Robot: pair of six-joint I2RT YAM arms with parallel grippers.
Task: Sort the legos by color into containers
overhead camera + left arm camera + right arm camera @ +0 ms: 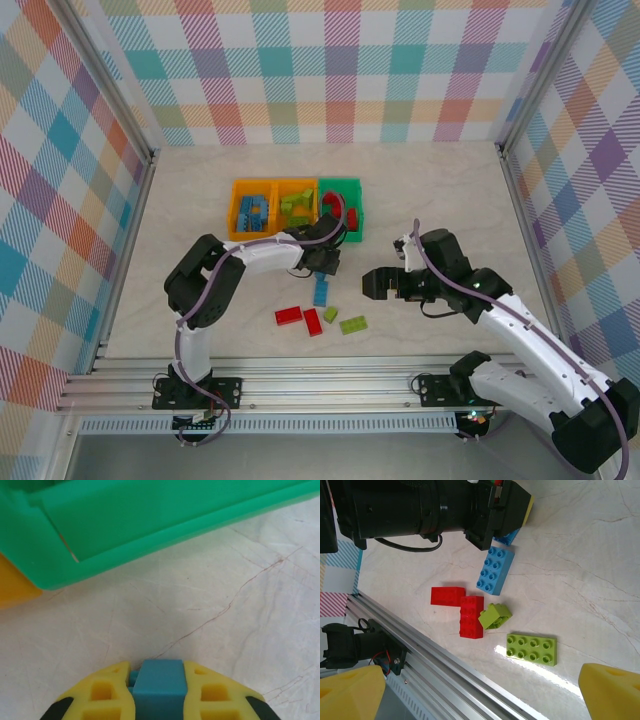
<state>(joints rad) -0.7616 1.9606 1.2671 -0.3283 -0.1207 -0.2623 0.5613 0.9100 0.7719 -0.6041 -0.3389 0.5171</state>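
Blue brick clamped in left gripper, near green bin. Next: carry it to the leftmost orange bin, which holds the blues. Right gripper wide open, empty.

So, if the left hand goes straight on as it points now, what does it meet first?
The left hand, shut on a blue brick, would likely meet the table top first; depth is unclear.

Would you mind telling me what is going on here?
The left gripper is shut on a blue brick close to the green bin. The right gripper hangs open near five loose bricks on the table. The three bins already hold some bricks.
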